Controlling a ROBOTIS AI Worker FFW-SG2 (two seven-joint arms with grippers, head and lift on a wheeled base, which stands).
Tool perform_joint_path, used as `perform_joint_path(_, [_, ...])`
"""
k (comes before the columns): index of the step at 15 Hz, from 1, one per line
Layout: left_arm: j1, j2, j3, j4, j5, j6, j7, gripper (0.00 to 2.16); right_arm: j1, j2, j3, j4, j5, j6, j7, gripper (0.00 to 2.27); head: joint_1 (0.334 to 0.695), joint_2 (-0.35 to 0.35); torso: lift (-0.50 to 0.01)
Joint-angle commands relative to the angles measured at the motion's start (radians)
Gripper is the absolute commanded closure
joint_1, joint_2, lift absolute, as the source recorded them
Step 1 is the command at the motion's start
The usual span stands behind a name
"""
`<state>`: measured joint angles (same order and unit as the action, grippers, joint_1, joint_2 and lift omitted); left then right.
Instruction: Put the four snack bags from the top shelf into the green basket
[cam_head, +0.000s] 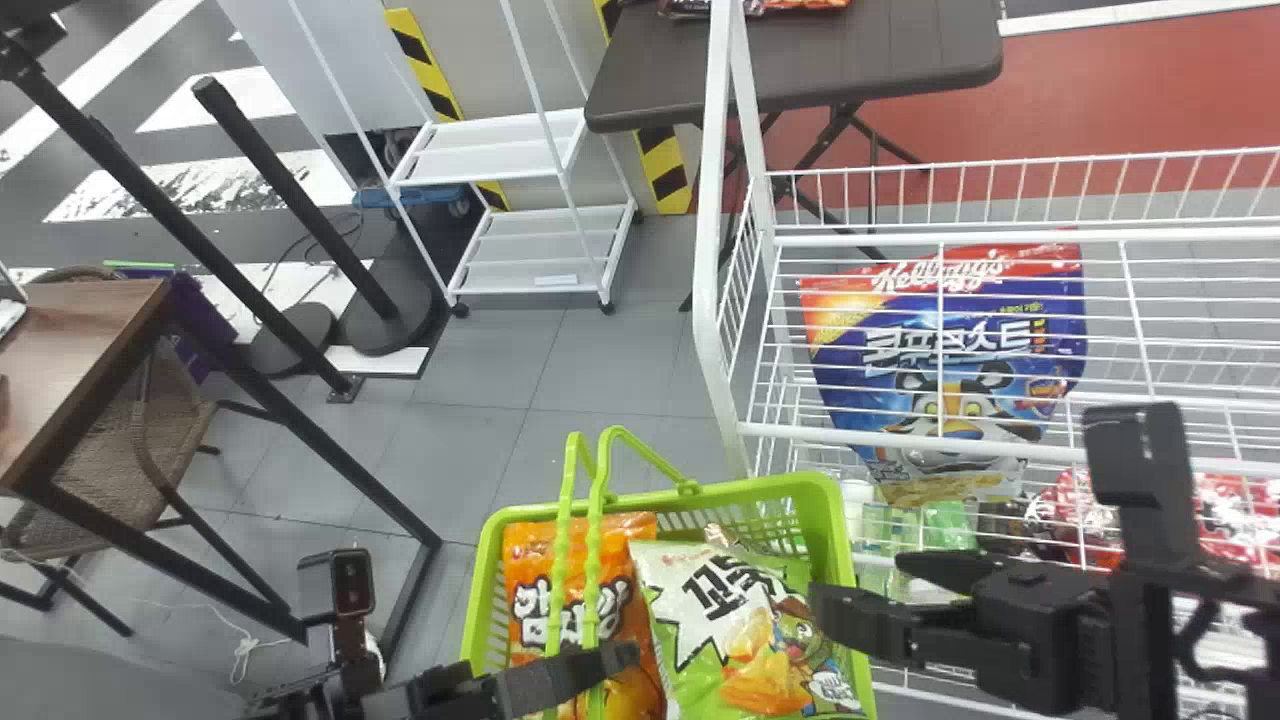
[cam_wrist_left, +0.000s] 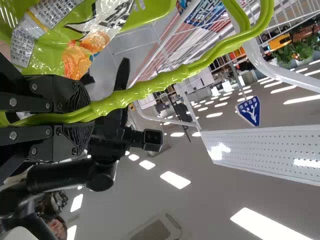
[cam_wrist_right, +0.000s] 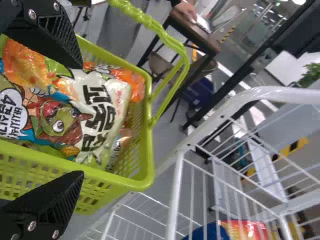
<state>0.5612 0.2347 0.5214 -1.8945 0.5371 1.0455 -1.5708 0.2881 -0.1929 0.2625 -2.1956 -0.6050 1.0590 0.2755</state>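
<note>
Green plastic makes up the basket (cam_head: 830, 510) in front of you, with an orange snack bag (cam_head: 528, 570) and a green and white snack bag (cam_head: 690, 590) inside. Your left gripper (cam_head: 600, 672) has its fingers closed tight on the basket handle (cam_wrist_left: 160, 82). Your right gripper (cam_head: 862, 585) has its fingers wide apart, with nothing between them. The green and white snack bag lies near them, and you can't tell if they touch it.
</note>
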Motion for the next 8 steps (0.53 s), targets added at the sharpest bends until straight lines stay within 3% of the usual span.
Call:
perform_joint_path(1, [0.000, 0.002, 0.000, -0.003, 0.001, 0.003, -0.010, 2.15, 0.103, -0.002, -0.031, -0.084, 0.177, -0.170, 0.004, 0.05, 0.695, 0.350, 0.000])
perform_joint_path(6, [0.008, -0.003, 0.003, -0.011, 0.003, 0.009, -0.010, 2.15, 0.218, 0.003, -0.147, -0.127, 0.472, -0.535, -0.013, 0.05, 0.695, 0.350, 0.000])
perform_joint_path(8, [0.011, -0.005, 0.005, -0.011, 0.004, 0.009, -0.010, 2.15, 0.253, 0.012, -0.209, -0.087, 0.518, -0.679, -0.012, 0.05, 0.695, 0.288, 0.000])
